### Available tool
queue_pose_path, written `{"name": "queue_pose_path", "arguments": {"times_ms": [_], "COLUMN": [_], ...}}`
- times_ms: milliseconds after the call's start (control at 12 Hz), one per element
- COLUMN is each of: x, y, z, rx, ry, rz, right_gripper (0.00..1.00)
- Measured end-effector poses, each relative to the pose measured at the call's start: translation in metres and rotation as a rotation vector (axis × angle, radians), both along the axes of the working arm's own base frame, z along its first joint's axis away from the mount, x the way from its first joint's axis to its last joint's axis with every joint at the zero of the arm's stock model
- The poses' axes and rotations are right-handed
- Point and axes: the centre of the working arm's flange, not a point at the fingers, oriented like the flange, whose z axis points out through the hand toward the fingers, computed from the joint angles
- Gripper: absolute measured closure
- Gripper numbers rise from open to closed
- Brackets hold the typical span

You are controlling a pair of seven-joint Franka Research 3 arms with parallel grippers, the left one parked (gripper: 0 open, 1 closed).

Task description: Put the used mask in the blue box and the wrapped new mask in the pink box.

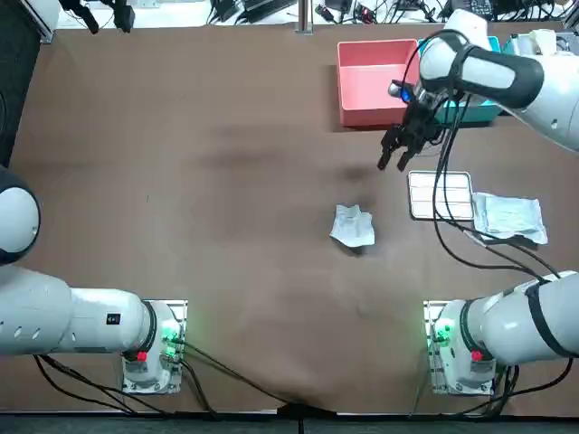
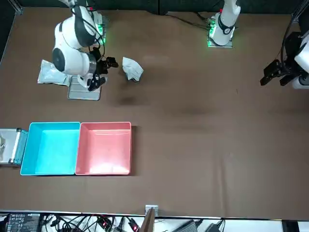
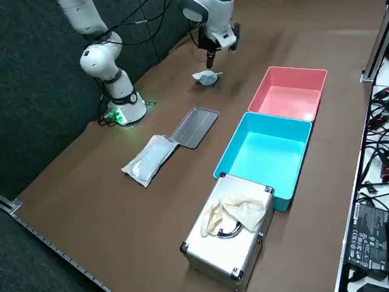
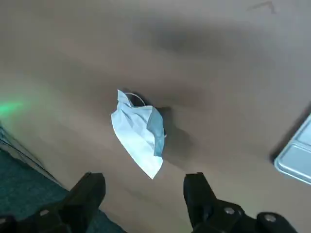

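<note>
The used mask lies crumpled, white and pale blue, on the brown table; it also shows in the wrist view. The wrapped new mask lies in clear plastic beside a metal tray. My right gripper hangs open above the table, between the pink box and the used mask, holding nothing. In the wrist view its fingers stand wide apart with the mask beyond them. The blue box sits against the pink box; both are empty.
A metal case with a pale crumpled cloth on its lid stands against the blue box. The tray lies between the wrapped mask and the used mask.
</note>
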Motion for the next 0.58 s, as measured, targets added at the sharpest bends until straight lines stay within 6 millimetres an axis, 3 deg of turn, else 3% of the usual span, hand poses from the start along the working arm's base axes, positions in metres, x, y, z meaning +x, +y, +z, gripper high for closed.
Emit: {"name": "queue_pose_path", "arguments": {"times_ms": [583], "x": [-0.015], "y": [0.033], "z": [-0.051], "rx": [-0.042], "ry": [0.052], "rz": [0.063], "right_gripper": [0.02]}}
